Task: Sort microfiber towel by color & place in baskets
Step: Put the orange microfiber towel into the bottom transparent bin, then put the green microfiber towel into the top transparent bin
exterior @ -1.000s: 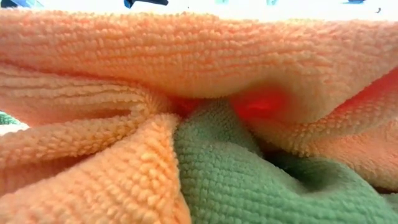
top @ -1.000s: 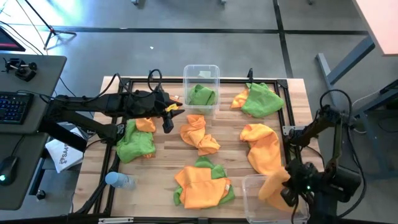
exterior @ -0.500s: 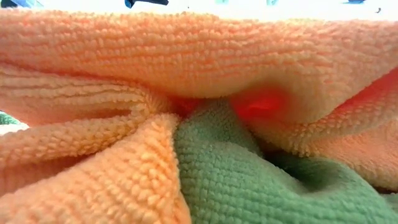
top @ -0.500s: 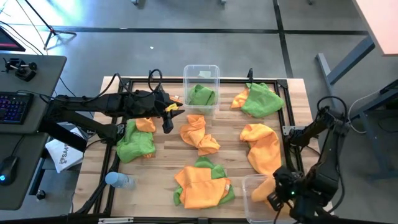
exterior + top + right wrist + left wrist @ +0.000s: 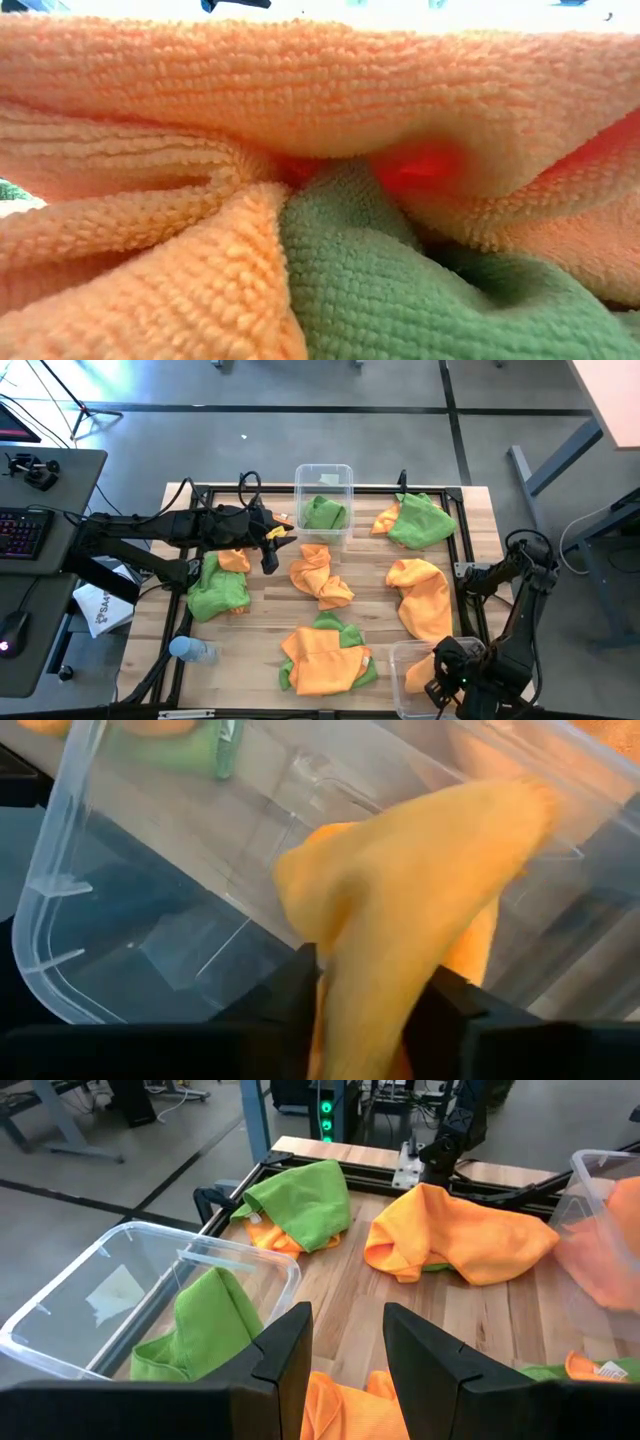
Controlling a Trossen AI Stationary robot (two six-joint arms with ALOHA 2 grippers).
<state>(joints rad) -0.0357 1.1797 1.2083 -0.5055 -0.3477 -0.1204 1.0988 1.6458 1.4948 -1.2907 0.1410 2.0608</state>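
Observation:
Orange and lime green microfiber towels lie scattered on the wooden table. The far basket (image 5: 323, 485) holds a green towel (image 5: 325, 513). Over the near-right basket (image 5: 405, 695) my right gripper (image 5: 440, 678) points down, its fingers apart with an orange towel (image 5: 400, 890) between them. My left gripper (image 5: 270, 555) hovers open and holds nothing, left of the table's middle, near the far basket (image 5: 90, 1310). A pile of orange on green (image 5: 330, 250) fills the low view. My right gripper comes from above, fingers pointing down. The bunched upper end of the orange towel (image 5: 365, 970) sits between the two fingers (image 5: 300, 985) and lies against their inner sides. The rest of the towel hangs below inside the clear basket (image 5: 60, 890).
Loose towels on the table: orange (image 5: 320, 575) in the middle, orange (image 5: 420, 600) at the right, green over orange (image 5: 412, 520) far right, green (image 5: 220, 588) at the left, orange on green (image 5: 325, 658) near. A blue-capped bottle (image 5: 190, 650) lies near left.
My right gripper has gone down and toward the table's near edge with the orange towel, which now hangs lower inside the near-right basket.

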